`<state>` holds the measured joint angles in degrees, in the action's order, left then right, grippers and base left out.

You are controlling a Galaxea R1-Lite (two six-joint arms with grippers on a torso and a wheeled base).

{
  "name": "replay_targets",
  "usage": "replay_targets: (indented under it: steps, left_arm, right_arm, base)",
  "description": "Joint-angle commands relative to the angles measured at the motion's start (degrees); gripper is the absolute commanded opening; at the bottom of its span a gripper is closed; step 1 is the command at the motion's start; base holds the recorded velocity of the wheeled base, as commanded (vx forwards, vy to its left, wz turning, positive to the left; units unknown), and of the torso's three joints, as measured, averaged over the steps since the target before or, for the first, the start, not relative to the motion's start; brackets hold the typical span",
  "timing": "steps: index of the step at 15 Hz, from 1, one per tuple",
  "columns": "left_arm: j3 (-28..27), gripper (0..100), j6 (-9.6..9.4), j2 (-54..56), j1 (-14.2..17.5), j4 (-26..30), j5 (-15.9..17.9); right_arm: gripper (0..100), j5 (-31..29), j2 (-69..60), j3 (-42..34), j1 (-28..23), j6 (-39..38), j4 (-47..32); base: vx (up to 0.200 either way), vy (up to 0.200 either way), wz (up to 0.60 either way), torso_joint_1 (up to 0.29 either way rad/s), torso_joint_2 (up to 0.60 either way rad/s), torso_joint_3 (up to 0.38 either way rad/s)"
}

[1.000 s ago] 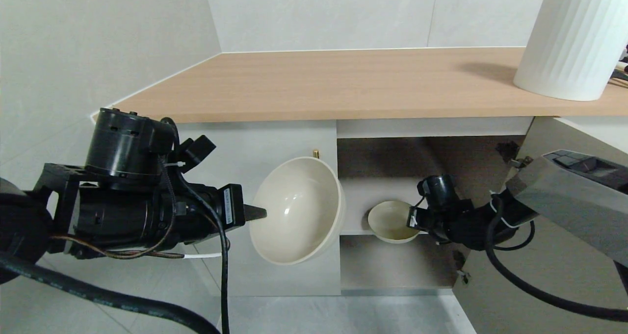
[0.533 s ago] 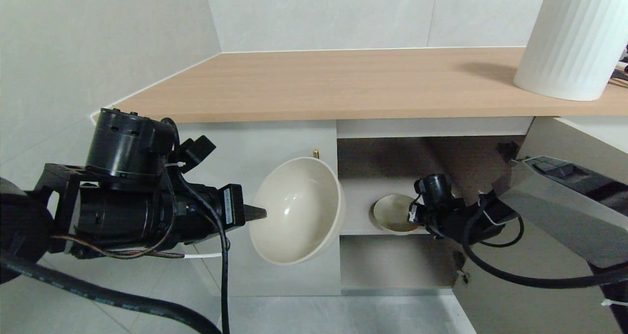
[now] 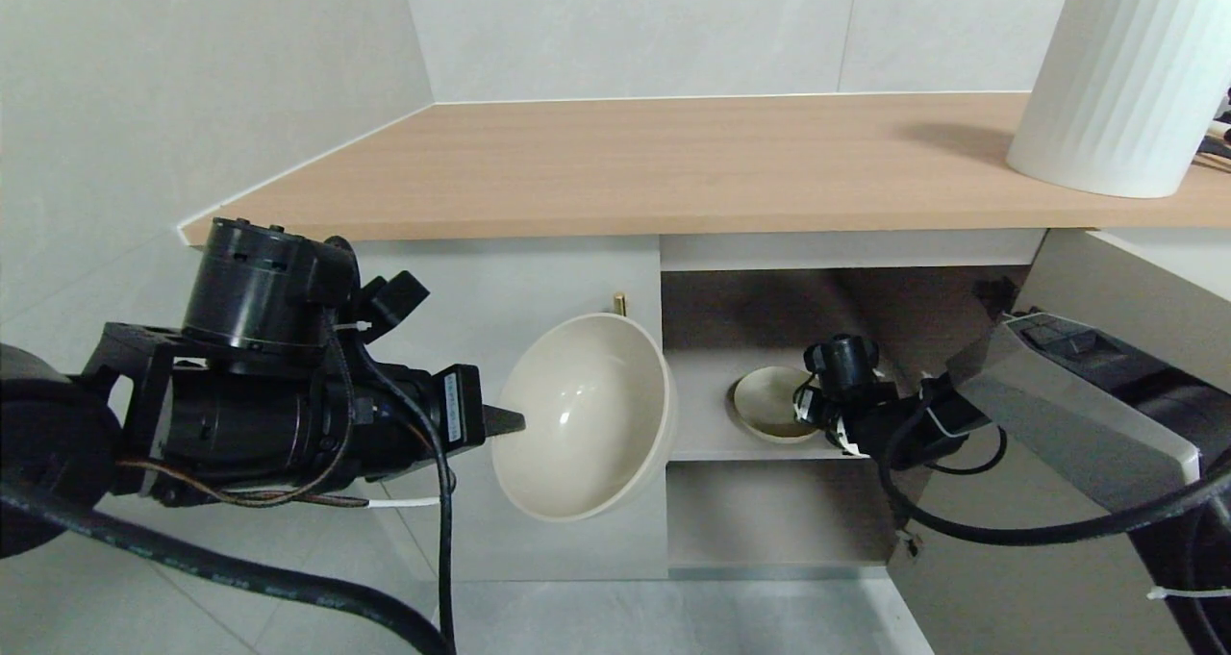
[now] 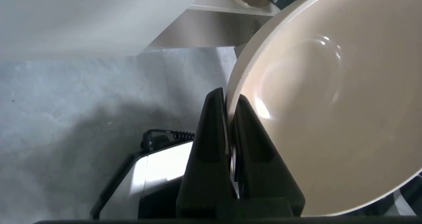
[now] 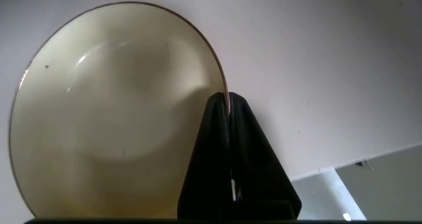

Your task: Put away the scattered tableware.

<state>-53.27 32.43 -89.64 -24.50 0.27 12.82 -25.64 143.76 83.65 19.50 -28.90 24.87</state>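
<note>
A large cream bowl (image 3: 585, 415) hangs in the air in front of the shut left cabinet door, tilted on its side. My left gripper (image 3: 510, 421) is shut on its rim; in the left wrist view the dark fingers (image 4: 227, 128) pinch the rim of the large bowl (image 4: 330, 99). A small cream bowl (image 3: 767, 401) is inside the open cabinet at the middle shelf (image 3: 702, 439), held by its rim in my right gripper (image 3: 806, 410). From the right wrist, the small bowl (image 5: 112, 105) is seen from above with the gripper (image 5: 227, 102) clamped on its edge.
A wooden countertop (image 3: 673, 164) runs above the cabinet, with a tall white ribbed container (image 3: 1125, 78) at the right. The right cabinet door (image 3: 1087, 280) stands open. A lower compartment (image 3: 769, 516) lies under the shelf. The top of a brass handle shows above the large bowl.
My right arm has pushed the small bowl deeper into the cabinet, over the shelf. The left arm with the large bowl has barely shifted.
</note>
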Motion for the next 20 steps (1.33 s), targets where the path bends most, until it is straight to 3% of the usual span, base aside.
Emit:
replay_targets:
  steps: [1,8,9,13,16,18,20]
  left_arm:
    - [-0.1,0,0.09,-0.8,0.0,0.0,0.0]
    - [-0.3,0,0.09,-2.7,-0.1,0.0,-0.2]
    - [-0.3,0,0.09,-2.9,-0.1,0.0,-0.2]
    - [-0.3,0,0.27,-4.7,-0.5,0.0,-0.3]
    - [-0.3,0,0.53,-6.1,-1.2,0.0,-0.6]
    - [-0.3,0,0.53,-8.3,-2.7,0.2,-2.8]
    - [-0.3,0,0.53,-13.0,-4.8,0.2,-8.4]
  right_arm:
    - [0,-0.1,0.7,1.0,0.0,0.0,0.0]
    - [0,-0.2,1.7,4.4,-0.8,0.1,-0.9]
    - [100,-0.2,1.7,4.7,-0.9,0.1,-1.2]
    - [100,-0.3,0.5,3.5,-1.0,-0.1,-1.2]
    - [100,0.4,-4.2,-2.0,-0.3,-0.1,-1.2]
    - [100,3.4,-9.8,-7.7,2.2,0.0,-1.3]
    - [100,8.9,-16.3,-14.5,5.5,0.3,-1.4]
  base:
    - [0.000,0.000,0.00,0.000,0.00,0.000]
    - [0.000,0.000,0.00,0.000,0.00,0.000]
    - [0.000,0.000,0.00,0.000,0.00,0.000]
    - [0.000,0.000,0.00,0.000,0.00,0.000]
    - [0.000,0.000,0.00,0.000,0.00,0.000]
    - [0.000,0.000,0.00,0.000,0.00,0.000]
    - [0.000,0.000,0.00,0.000,0.00,0.000]
